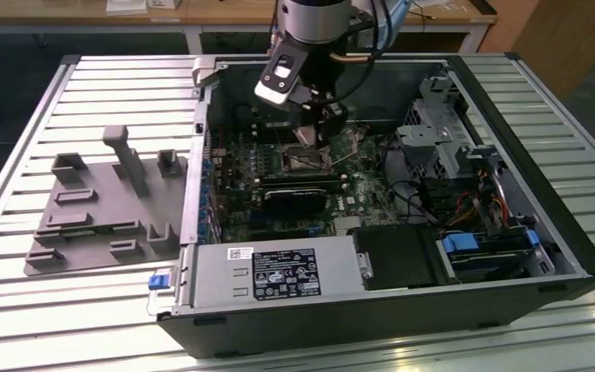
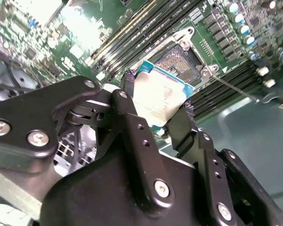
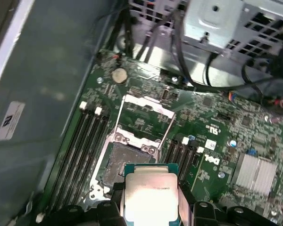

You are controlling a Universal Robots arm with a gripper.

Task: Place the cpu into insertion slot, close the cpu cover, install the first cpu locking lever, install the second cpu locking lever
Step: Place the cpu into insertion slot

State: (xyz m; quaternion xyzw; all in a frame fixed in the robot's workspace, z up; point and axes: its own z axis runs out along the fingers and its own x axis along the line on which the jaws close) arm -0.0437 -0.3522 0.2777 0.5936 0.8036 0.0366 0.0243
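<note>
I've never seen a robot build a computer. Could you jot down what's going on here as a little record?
gripper: shut on cpu
cpu: held close to slot, not seated
slot: empty
cover: open
place: open computer case on slatted table

Power-supply label [image 1: 286, 280], print unreadable

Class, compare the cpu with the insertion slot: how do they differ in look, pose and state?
The cpu shows a pale silver face; the insertion slot has a dark centre. The cpu is clamped in the gripper above the green board; the insertion slot sits fixed in that board, empty. Both are square, with similar outlines.
</note>
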